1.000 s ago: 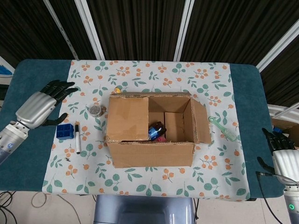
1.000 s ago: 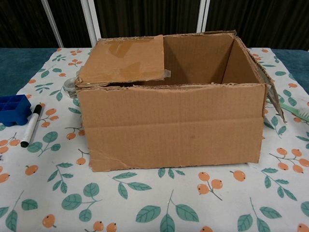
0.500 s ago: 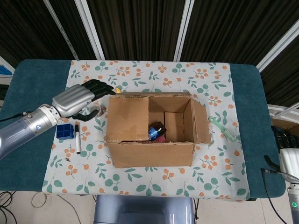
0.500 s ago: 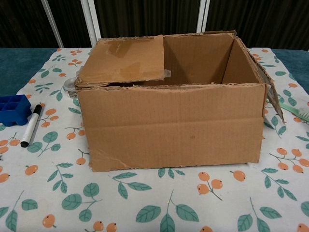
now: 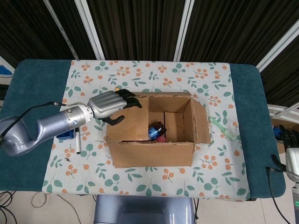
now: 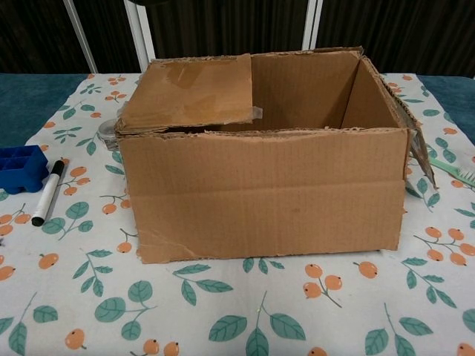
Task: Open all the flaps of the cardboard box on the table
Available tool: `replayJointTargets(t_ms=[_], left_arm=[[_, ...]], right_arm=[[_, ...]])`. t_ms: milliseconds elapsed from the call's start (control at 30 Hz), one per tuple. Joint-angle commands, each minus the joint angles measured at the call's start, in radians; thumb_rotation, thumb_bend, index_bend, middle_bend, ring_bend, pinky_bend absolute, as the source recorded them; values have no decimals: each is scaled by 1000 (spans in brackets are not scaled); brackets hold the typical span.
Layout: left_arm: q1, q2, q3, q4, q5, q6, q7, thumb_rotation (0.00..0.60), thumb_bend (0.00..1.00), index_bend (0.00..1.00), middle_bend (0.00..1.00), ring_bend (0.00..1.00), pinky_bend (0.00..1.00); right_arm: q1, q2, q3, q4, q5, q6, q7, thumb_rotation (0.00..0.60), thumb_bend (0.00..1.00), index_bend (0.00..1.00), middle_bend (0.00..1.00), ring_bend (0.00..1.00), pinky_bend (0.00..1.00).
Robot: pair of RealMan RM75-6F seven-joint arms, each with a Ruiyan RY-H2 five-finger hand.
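The left hand (image 5: 110, 103) is hovering with fingers apart over the one flap (image 5: 127, 119) lying folded across the box (image 5: 152, 154) mid-table, seemingly to lift it, while the right hand (image 5: 290, 148) is waiting at the table's edge, fingers indiscernible.

The left arm is seen in the head view stretched in from the left edge, its silver forearm angled toward the middle. The left robot hand (image 5: 110, 105) is held with the dark fingers (image 5: 128, 99) extended forward and slightly apart, the thumb tucked below; nothing is gripped. The right robot hand (image 5: 292, 149) is only partly visible at the right edge, dark fingertips pointing upward, its state unclear.
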Motion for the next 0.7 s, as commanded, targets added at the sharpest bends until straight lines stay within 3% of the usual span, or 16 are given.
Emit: replayJointTargets(t_ms=[33, 333, 467, 700], left_arm=[[-42, -47, 29, 34, 8, 8, -32, 600, 571, 163, 137, 16, 0], [-146, -184, 83, 115, 4, -7, -57, 600, 616, 187, 175, 34, 0], [-179, -225, 83, 134, -13, -4, -34, 600, 622, 192, 182, 34, 0], [-248, -309, 111, 171, -58, -67, -39, 600, 623, 193, 186, 43, 0]], right_arm=[[-2, 0, 2, 2, 2, -4, 1, 600, 245, 58, 244, 173, 227], [-7, 0, 11, 7, 1, -14, 14, 600, 245, 58, 243, 173, 227], [-6, -3, 10, 16, -1, -27, 18, 600, 245, 58, 244, 173, 227], [-3, -9, 11, 29, -2, -48, 30, 600, 245, 58, 244, 173, 227]])
